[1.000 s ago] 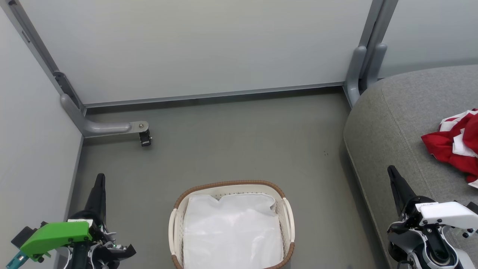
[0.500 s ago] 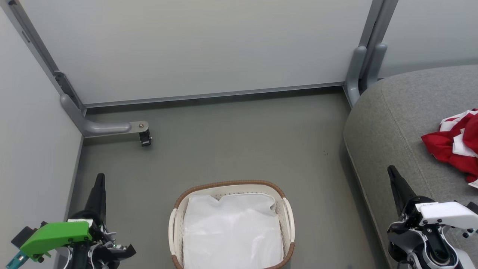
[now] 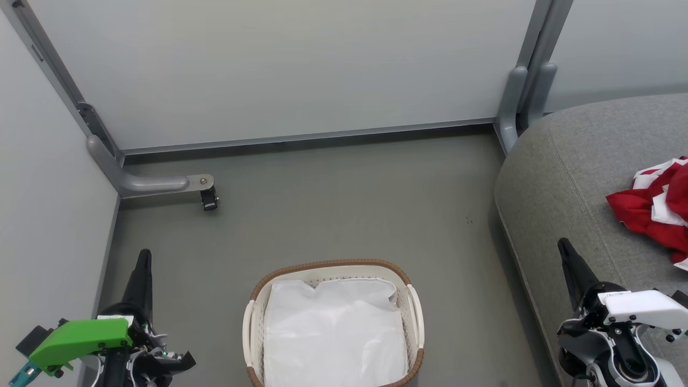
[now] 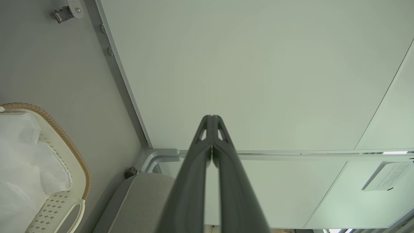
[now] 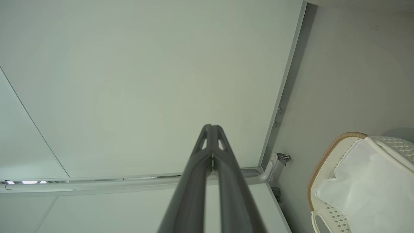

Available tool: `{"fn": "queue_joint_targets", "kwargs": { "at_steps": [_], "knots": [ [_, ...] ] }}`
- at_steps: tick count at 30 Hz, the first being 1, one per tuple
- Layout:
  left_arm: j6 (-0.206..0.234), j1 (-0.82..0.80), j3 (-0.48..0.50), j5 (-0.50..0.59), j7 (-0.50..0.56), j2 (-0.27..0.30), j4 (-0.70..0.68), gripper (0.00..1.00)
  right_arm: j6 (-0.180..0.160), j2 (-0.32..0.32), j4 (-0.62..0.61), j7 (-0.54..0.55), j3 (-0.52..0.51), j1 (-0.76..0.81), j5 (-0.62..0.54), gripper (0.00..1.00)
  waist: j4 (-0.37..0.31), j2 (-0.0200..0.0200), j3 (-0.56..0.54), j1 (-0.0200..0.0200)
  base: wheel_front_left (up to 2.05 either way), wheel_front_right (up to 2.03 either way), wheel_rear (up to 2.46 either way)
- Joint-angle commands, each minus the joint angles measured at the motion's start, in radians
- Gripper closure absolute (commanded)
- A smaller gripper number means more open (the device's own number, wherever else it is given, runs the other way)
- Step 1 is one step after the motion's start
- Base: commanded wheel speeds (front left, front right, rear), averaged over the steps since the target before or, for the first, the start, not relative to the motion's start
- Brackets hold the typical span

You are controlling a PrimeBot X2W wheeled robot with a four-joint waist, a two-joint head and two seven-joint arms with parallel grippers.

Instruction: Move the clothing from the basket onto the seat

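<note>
Clothing (image 3: 653,207): red-and-white heap lying on grey seat (image 3: 570,172), at right. Basket (image 3: 333,265) on floor, centre, white liner (image 3: 333,333) inside. Left gripper (image 3: 144,253) and right gripper (image 3: 562,244): fingers pressed together, gripping nothing, either side of basket, well apart from it.

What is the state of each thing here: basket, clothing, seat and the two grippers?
basket: upright on the floor, only a white liner seen inside
clothing: crumpled heap, lying on the seat
seat: carries the clothing
left gripper: shut, holds nothing
right gripper: shut, holds nothing
</note>
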Motion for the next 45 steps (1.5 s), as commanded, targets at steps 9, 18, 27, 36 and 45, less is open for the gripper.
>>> {"fn": "queue_joint_targets", "kwargs": {
  "at_steps": [9,18,27,36,45],
  "knots": [
    [-0.005,-0.01,0.002,-0.003,0.004,0.006,0.0,1.0,-0.001,-0.006,-0.003,0.001,-0.002,0.011,0.004,1.0,0.0,-0.0001,0.0,0.0,0.0,0.0,0.0],
    [-0.005,-0.01,0.002,-0.003,0.004,0.006,0.0,1.0,-0.001,-0.006,-0.003,0.001,-0.002,0.011,0.004,1.0,0.0,-0.0001,0.0,0.0,0.0,0.0,0.0],
    [-0.005,-0.01,0.002,-0.003,0.004,0.006,0.0,1.0,-0.001,-0.006,-0.003,0.001,-0.002,0.011,0.004,1.0,0.0,-0.0001,0.0,0.0,0.0,0.0,0.0],
    [-0.005,-0.01,0.002,-0.003,0.004,0.006,-0.001,1.0,-0.001,-0.006,-0.003,0.001,-0.001,0.011,0.004,1.0,0.0,-0.0001,0.0,0.0,0.0,0.0,0.0],
    [-0.005,-0.01,0.002,-0.003,0.004,0.006,-0.001,1.0,-0.001,-0.006,-0.003,0.001,-0.001,0.011,0.004,1.0,0.0,-0.0001,0.0,0.0,0.0,0.0,0.0]
  ]
}}
